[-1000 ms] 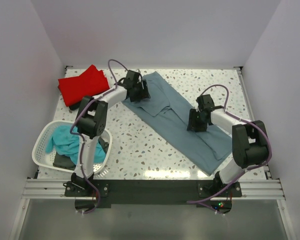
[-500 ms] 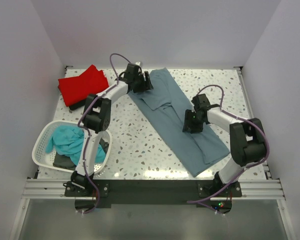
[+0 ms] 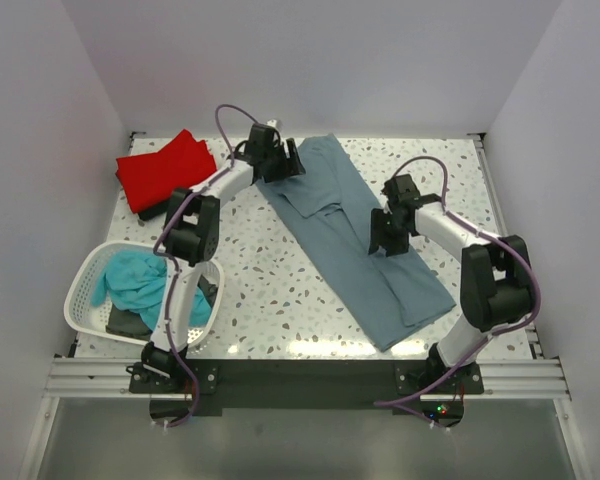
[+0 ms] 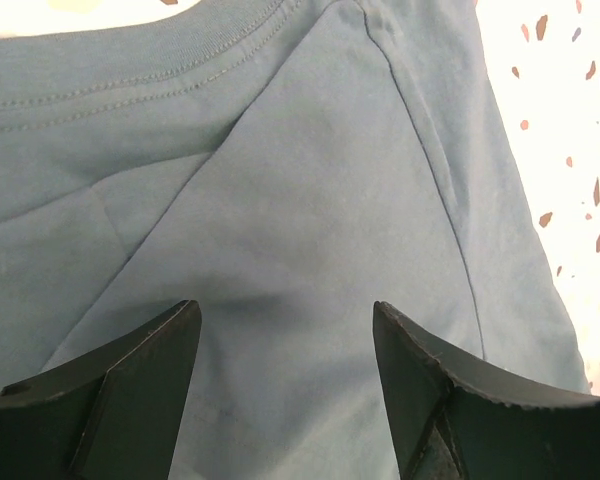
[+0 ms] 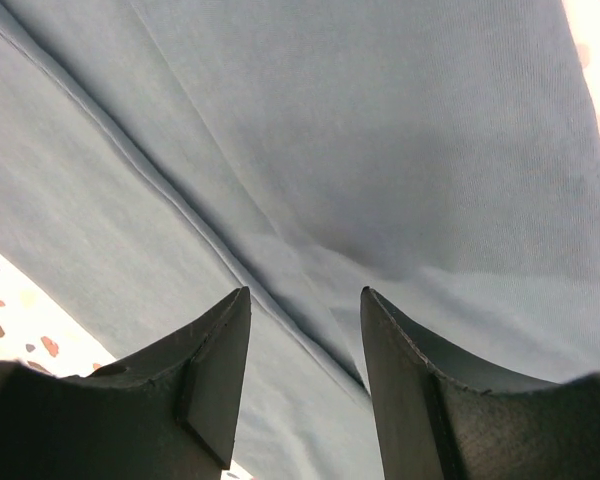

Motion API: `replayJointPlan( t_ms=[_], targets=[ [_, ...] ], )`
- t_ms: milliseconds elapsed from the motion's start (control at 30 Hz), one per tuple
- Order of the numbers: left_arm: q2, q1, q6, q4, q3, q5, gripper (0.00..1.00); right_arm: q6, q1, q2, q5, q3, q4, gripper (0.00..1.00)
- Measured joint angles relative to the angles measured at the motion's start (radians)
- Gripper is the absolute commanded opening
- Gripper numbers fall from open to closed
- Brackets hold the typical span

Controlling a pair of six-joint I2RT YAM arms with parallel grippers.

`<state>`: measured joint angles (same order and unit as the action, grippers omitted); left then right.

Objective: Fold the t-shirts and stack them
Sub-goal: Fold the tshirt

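Shows, from above, a speckled table [image 3: 270, 290] with two robot arms bolted at its near edge. Counts four garments in all: one grey-blue t-shirt [image 3: 360, 235], one folded red t-shirt [image 3: 165, 170], one teal garment [image 3: 135, 280] and one dark garment [image 3: 125, 322]. Holds the last two in a single white basket [image 3: 80, 290] at the near left. Places the red t-shirt in the far left corner, on top of something dark that cannot be made out. Lays the grey-blue t-shirt flat on the table as one long strip, sides folded in, running diagonally from the far centre to the near right.

Stretches the left arm [image 3: 195, 230] far forward from its base, ending with the left gripper [image 3: 283, 163] over the strip's far end, beside the collar [image 4: 130, 75]. Has both fingers [image 4: 130, 390] spread apart there, nothing pinched, smooth cloth lying between them. Bends the right arm [image 3: 495, 285] at an elbow by the table's right edge and reaches inward, setting the right gripper [image 3: 385, 235] over the strip's middle. Shows those fingers [image 5: 210, 370] parted too, gripping nothing, with a folded edge of the cloth crossing the gap. Cannot tell, from so close, whether either pair of tips presses on the fabric or hangs just above it.
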<state>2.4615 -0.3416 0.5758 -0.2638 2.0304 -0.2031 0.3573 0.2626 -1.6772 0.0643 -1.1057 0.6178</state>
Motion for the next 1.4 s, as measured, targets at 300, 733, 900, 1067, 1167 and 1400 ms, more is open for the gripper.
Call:
replayJointPlan(
  t_ms=[300, 733, 900, 1067, 1167, 1400],
  targets=[
    [-0.165, -0.011, 0.058, 0.038, -0.179, 0.001, 0.75, -0.01, 0.0, 0.065, 0.005, 0.115, 0.009, 0.52],
    [-0.18, -0.078, 0.15, 0.099, -0.316, -0.003, 0.75, -0.001, 0.0, 0.08, 0.026, 0.202, -0.025, 0.52],
    [-0.167, -0.066, 0.156, 0.11, -0.31, -0.011, 0.75, 0.005, 0.0, 0.081, 0.042, 0.209, -0.034, 0.52],
    [-0.122, -0.053, 0.151, 0.119, -0.255, -0.033, 0.75, 0.017, 0.006, 0.081, 0.072, 0.214, -0.043, 0.52],
    [-0.087, -0.043, 0.13, 0.121, -0.204, -0.058, 0.75, 0.025, 0.026, 0.077, 0.101, 0.214, -0.05, 0.52],
    [-0.023, -0.031, 0.056, 0.129, -0.112, -0.103, 0.75, 0.055, 0.114, 0.014, 0.168, 0.159, -0.053, 0.52]
  ],
)
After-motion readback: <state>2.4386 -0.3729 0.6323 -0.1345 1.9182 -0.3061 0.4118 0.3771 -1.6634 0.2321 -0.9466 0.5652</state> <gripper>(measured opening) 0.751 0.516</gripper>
